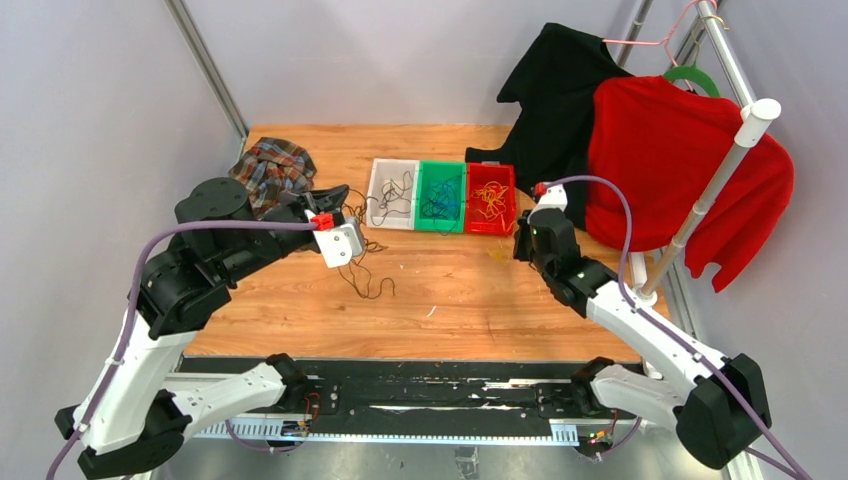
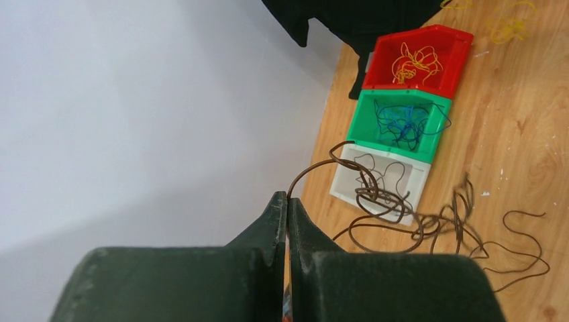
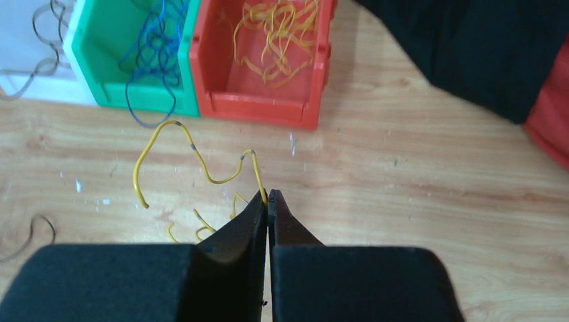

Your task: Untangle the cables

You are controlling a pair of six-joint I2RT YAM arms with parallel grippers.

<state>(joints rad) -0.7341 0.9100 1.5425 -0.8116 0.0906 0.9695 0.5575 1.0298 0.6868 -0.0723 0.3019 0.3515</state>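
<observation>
You see a red plastic bin (image 3: pixel 262 109) of yellow-orange thin wires (image 3: pixel 272 40), a green plastic bin (image 2: pixel 368 134) of blue thin wires (image 2: pixel 404 126) and a white plastic bin (image 2: pixel 343 186) of dark brown thin wires (image 2: pixel 382 201). Your wooden table (image 3: pixel 402 188) shows pale orange-brown grain. The crumpled cloth (image 1: pixel 270 170) is plaid in grey, red and blue. The hanging sweater (image 1: pixel 665 160) is red and the draped garment (image 1: pixel 555 100) is black.

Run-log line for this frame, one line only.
left gripper: shut on brown cable | right gripper: shut on yellow cable | bins: hold cables by colour
</observation>
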